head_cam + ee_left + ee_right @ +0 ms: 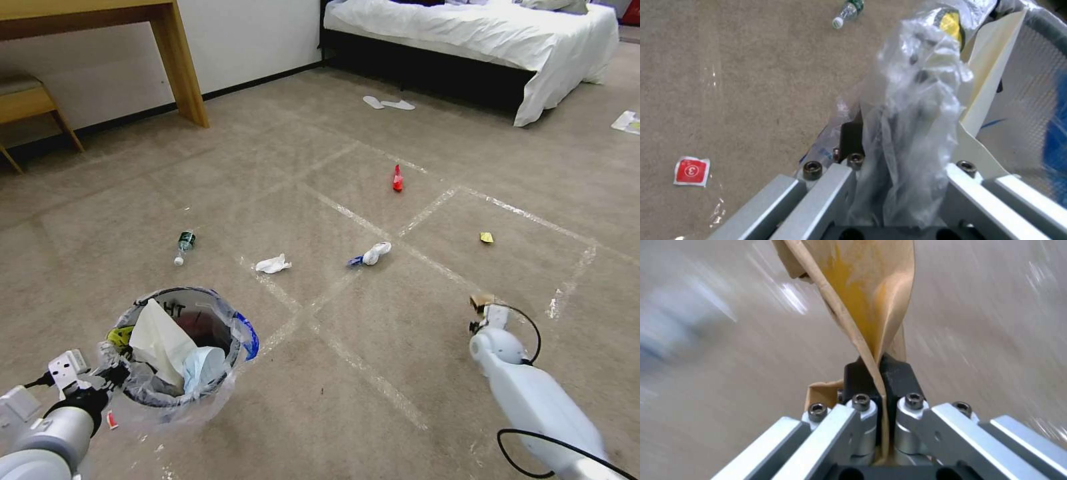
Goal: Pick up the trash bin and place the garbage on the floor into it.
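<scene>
The left gripper has its jaws clamped on the rim of the light, bag-lined grey trash bin, while the right gripper pinches a flimsy, crushable brown paper box by one thin wall, above the carpet

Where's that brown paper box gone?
The brown paper box is pinched in the right gripper, jaws shut on it. In the head view it sits at that arm's tip, right of the trash bin, below the yellow wrapper.

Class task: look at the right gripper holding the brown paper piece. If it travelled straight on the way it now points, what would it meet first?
The right gripper, jaws shut on the crumpled brown paper piece, points forward and down at bare beige carpet. It would probably meet carpet first. The small yellow wrapper lies farther ahead, though depth is unclear.
</scene>
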